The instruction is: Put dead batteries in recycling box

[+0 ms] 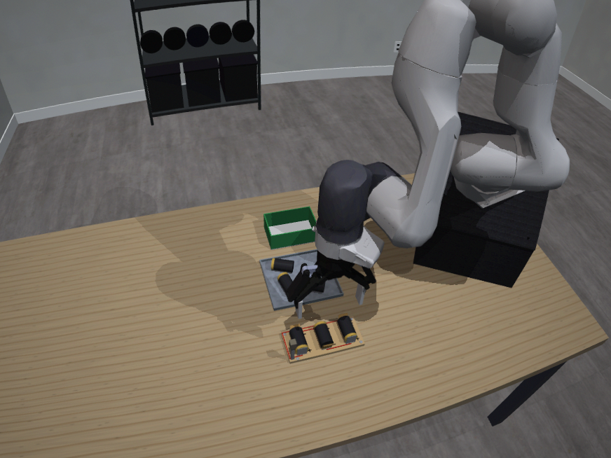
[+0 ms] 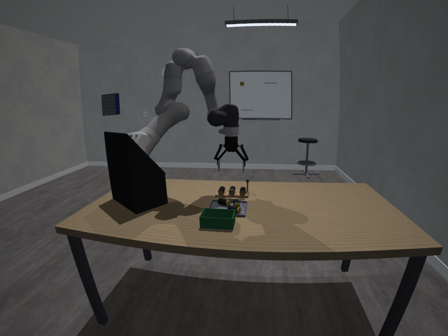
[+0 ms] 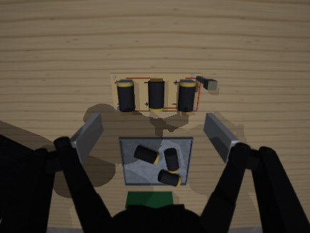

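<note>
Three black batteries with yellow caps sit side by side in a wooden holder board (image 3: 156, 94) with red wiring; the board also shows in the top view (image 1: 323, 337) and the exterior view (image 2: 231, 192). A small dark bulb post (image 3: 210, 83) stands at one end of the board; I cannot tell if it is lit. Three more batteries lie loose on a grey tray (image 3: 156, 161) (image 1: 295, 275). The green recycling box (image 1: 289, 226) (image 2: 217, 219) stands upright, with no battery visible inside. My gripper (image 3: 153, 121) (image 2: 230, 165) hangs wide open and empty, high above the tray and board.
The black robot pedestal (image 2: 133, 171) stands on the table's left side in the exterior view. A dark shelf unit (image 1: 197, 59) stands on the floor beyond the table. A stool (image 2: 306, 156) stands by the far wall.
</note>
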Robot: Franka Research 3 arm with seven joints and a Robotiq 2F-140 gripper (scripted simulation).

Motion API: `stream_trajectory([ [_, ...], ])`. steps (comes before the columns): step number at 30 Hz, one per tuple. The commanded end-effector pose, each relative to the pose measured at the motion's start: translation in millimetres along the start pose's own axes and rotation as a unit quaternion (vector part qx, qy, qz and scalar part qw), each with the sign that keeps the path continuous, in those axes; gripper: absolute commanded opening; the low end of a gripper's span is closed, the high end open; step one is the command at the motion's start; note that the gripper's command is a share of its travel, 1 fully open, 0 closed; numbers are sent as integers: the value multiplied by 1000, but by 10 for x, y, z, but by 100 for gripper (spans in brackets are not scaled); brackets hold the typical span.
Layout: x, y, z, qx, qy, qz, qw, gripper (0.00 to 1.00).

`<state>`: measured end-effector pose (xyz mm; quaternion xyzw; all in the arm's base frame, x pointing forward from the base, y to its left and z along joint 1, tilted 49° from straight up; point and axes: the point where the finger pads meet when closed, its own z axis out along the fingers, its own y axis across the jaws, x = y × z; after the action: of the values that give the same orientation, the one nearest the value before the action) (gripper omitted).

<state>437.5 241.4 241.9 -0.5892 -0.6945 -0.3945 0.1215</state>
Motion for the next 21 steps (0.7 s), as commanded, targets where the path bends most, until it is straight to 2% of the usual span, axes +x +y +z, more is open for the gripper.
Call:
stream_trajectory([
  [1,12,45,-13,-8,2,9,1000,100],
  [18,12,45,-13,-8,2,9,1000,100],
  [19,13,48,-13,-8,2,8,1000,29],
  [21,13,121,-14,-8,2,-3,1000,29],
])
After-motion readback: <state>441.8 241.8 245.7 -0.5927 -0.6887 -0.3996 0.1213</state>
